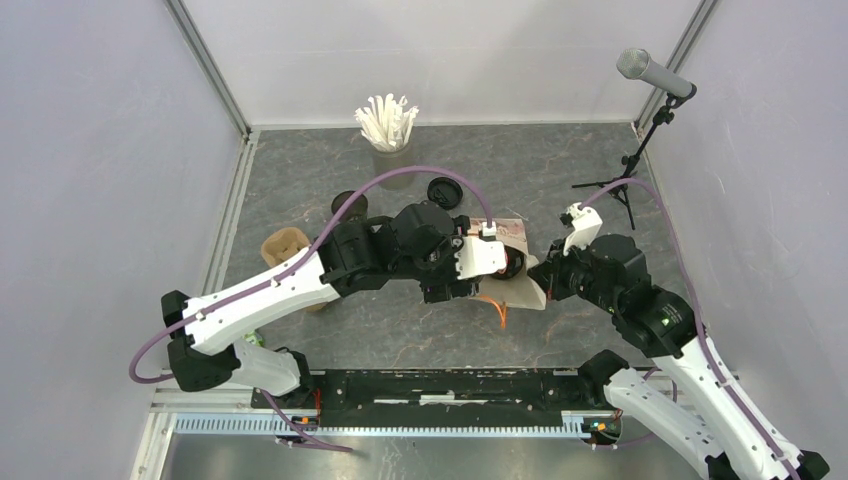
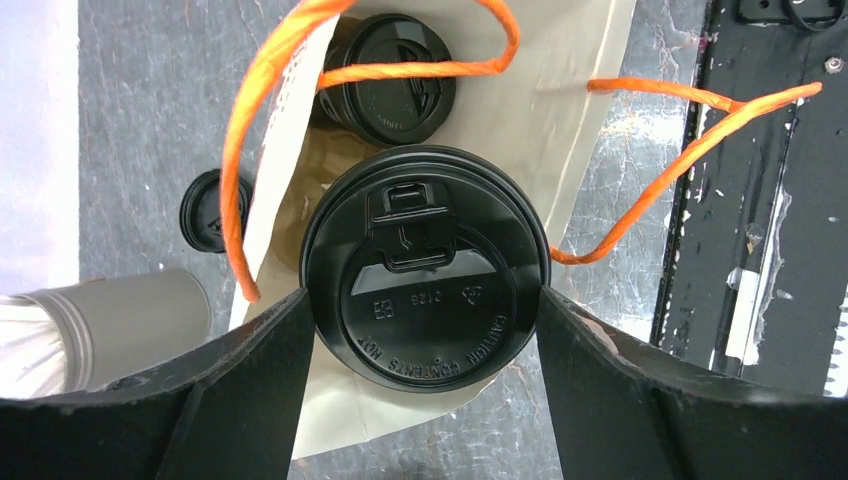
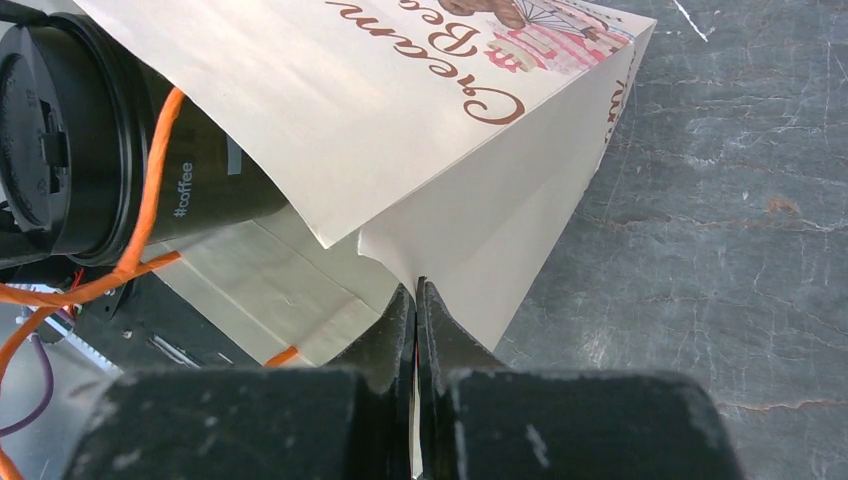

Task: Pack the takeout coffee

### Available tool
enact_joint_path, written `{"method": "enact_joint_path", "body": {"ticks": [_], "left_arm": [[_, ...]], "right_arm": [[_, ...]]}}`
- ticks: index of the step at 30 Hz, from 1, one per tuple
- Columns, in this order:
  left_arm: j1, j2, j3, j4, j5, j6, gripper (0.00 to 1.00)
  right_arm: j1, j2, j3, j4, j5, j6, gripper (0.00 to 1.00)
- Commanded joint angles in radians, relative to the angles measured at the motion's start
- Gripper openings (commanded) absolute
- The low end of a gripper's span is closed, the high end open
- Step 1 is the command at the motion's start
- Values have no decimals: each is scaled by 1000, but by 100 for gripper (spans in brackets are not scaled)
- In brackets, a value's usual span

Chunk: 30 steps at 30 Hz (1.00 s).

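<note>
1. The left tool is spread wide and clamped on a lidded cup. Its fingers press the lid's rim, one on each side.
2. The right tool is pinched tight. Its fingers are closed together on a folded edge of the paper bag.
3. Now the writing. The cup's lid is embossed "CAUTION CONTENTS HOT". In the right wrist view the cup's black side reads "#coffee" in white. The bag carries brown script starting "Cream", and the rest is cut off.
4. The cup sits squarely between the left tool's fingers at the bag's mouth, with the orange handles looping around it.
5. Just beyond the left tool, deeper in the bag, there's a second cup, also lidded.
6. From the right tool, the held cup lies up and to the left. It pokes out of the bag, apart from the pinching fingers.
7. Left of the left tool, a black lid lies on the table. I can't tell whether a cup is under it.
8. Farther out on that side stands the grey straw cup.
</note>
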<state>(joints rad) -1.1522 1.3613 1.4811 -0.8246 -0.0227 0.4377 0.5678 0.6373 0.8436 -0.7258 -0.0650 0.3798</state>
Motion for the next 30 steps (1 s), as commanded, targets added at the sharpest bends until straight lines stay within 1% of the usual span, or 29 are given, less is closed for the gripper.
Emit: {"method": "enact_joint_path", "body": {"ticks": [1,9,12,15,19,22,26,30], "left_arm": [[-2,-39,61,-38,45,95,37],[-3,-10,17,-36,26,264,37],[-4,18,26,-33,-25,322,37],[-4,50,52,-34,-24,343,37],[-3,93,81,-56,18,332,37],[-4,113,85,-68,17,333,37],[-5,129,76,-62,-36,348,36],[-5,125,46,11,-70,363,36]], "right_arm": [[0,0,64,-15,-14,1,0],[2,26,74,0,-26,-4,0],[1,24,63,-2,-32,-21,0],[0,26,58,-8,-35,-37,0],[1,28,60,0,-26,-49,0],[1,37,73,-4,-21,-60,0],[2,43,89,-4,-9,-61,0],[1,59,92,-8,-11,-42,0]]}}
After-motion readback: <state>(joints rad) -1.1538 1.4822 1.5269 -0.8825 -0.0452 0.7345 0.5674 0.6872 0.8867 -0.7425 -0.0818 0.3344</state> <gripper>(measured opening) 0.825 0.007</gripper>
